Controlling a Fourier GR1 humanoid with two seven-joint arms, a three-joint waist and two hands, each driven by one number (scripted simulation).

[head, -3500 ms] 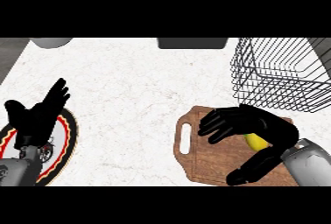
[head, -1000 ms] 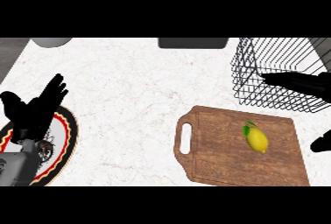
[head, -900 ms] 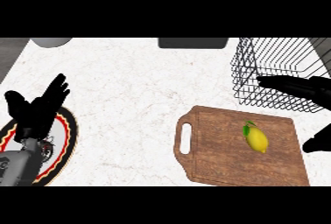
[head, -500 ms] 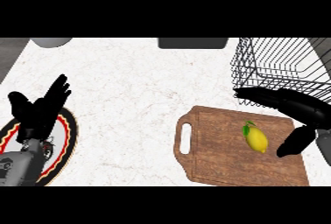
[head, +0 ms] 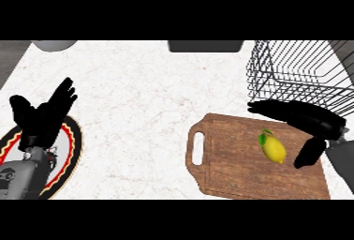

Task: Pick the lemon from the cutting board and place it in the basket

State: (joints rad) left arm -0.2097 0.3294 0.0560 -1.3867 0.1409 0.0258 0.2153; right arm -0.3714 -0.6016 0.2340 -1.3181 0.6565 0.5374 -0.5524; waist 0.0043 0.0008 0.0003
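A yellow lemon (head: 274, 148) with a green leaf lies on the right part of the wooden cutting board (head: 235, 164). My right hand (head: 307, 119) hovers just above and to the right of it, open, fingers stretched leftward over the board's far edge and thumb pointing down beside the lemon. Nothing is held. The black wire basket (head: 304, 75) stands behind the board at the upper right. My left hand (head: 43, 115) rests open with fingers up at the left edge.
A round plate (head: 63, 154) with a red and black rim lies under my left forearm. A grey bowl (head: 55, 45) and a dark container (head: 204, 45) sit at the counter's far edge. White marble counter spreads between plate and board.
My right hand moved off the lemon and drew back toward the basket, then came down and leftward again over the board beside the lemon. The lemon lies where it was.
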